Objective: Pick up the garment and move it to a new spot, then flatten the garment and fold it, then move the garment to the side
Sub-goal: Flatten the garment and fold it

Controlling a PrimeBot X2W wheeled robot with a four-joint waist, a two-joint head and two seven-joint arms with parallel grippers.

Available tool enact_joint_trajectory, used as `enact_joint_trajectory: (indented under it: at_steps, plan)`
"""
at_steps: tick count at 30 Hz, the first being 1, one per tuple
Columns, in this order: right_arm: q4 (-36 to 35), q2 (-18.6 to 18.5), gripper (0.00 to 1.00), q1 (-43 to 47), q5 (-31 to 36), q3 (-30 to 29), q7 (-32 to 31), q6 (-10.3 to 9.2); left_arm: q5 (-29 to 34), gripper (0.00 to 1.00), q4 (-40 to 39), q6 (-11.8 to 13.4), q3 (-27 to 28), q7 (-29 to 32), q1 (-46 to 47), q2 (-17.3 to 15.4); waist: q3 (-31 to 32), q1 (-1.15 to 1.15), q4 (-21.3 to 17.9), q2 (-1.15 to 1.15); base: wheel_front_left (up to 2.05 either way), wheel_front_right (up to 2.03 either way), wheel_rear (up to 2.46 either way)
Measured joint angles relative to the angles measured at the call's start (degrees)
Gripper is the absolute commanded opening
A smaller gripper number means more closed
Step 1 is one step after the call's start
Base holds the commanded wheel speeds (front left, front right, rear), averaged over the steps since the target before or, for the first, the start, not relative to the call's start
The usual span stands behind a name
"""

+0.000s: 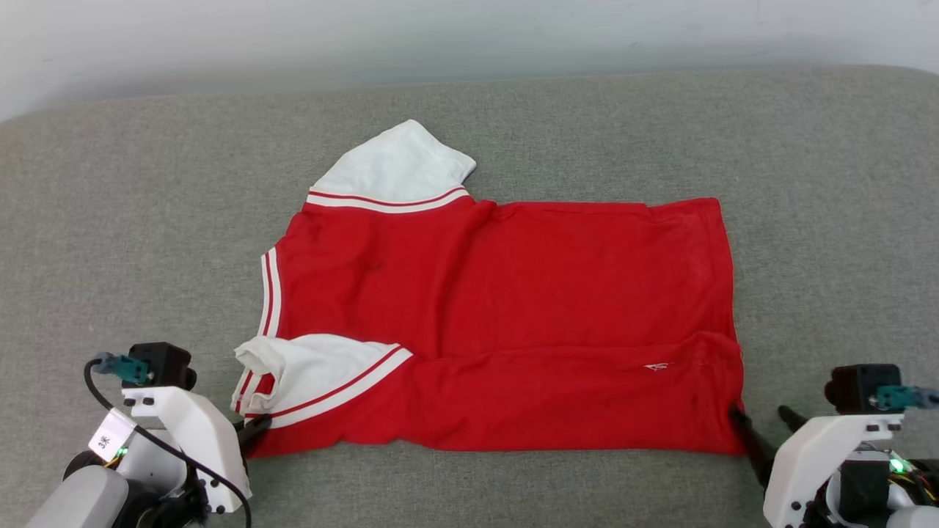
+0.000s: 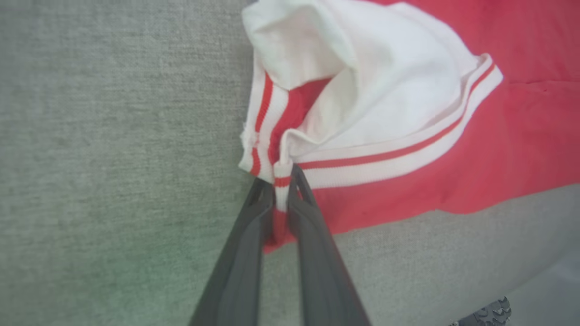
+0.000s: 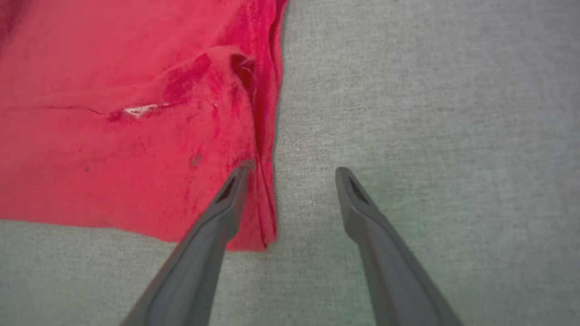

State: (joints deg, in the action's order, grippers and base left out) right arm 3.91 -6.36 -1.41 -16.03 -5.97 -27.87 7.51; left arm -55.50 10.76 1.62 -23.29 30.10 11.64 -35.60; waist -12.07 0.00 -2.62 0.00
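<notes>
The red jersey [image 1: 513, 315] lies flat on the grey woven surface [image 1: 132, 220] just ahead of both tools, long axis running from one to the other: the left gripper [image 2: 281, 181] is clamped on its near striped trim [image 2: 385, 165], the right gripper [image 3: 292, 170], fingers apart, straddles the opposite near corner's edge, a pale wall [image 1: 440, 37] beyond.

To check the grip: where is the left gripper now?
Head view, lower left: the left gripper is shut on the shirt at its near corner, below the white sleeve.
</notes>
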Motion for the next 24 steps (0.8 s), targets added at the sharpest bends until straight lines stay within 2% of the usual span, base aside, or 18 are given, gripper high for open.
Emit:
enact_joint_trajectory:
  at_steps: [5,13,14,15,16,24]
  plan:
    - [-1.1,-1.7,1.00,-1.3,-0.8,3.0,-7.1,0.00,1.3,0.00,-4.5,0.7,0.2,-1.3,-0.3,-0.5,-0.7,0.01,0.7,0.00,0.00,0.00,0.00]
    - [2.6,-3.5,1.00,-4.7,-2.8,6.8,-11.9,-0.02,2.4,0.00,-8.0,1.5,-0.2,-2.6,-0.8,-0.3,-2.0,0.01,2.1,0.00,0.00,0.00,0.00]
    - [3.1,-3.5,0.49,-5.0,-3.3,7.1,-12.2,-0.10,2.4,0.00,-8.0,1.5,-0.3,-2.7,-0.8,-0.2,-2.1,0.01,2.2,0.00,0.00,0.00,0.00]
    - [3.4,-3.6,0.17,-5.3,-3.4,7.4,-12.6,-0.12,2.4,0.00,-8.0,1.4,-0.4,-3.0,-0.8,-0.1,-2.2,0.00,2.3,0.00,0.00,0.00,0.00]
    - [3.7,-3.8,0.00,-5.5,-3.7,7.7,-12.6,-0.12,2.4,0.00,-8.0,1.4,-0.4,-3.3,-0.8,0.0,-2.2,0.01,2.5,0.00,0.00,0.00,0.00]
    - [3.9,-4.6,0.00,-5.7,-5.0,8.1,-12.9,0.02,3.8,0.00,-8.3,1.1,-0.6,-6.2,-1.5,0.6,-1.0,0.01,2.8,0.00,0.00,0.00,0.00]
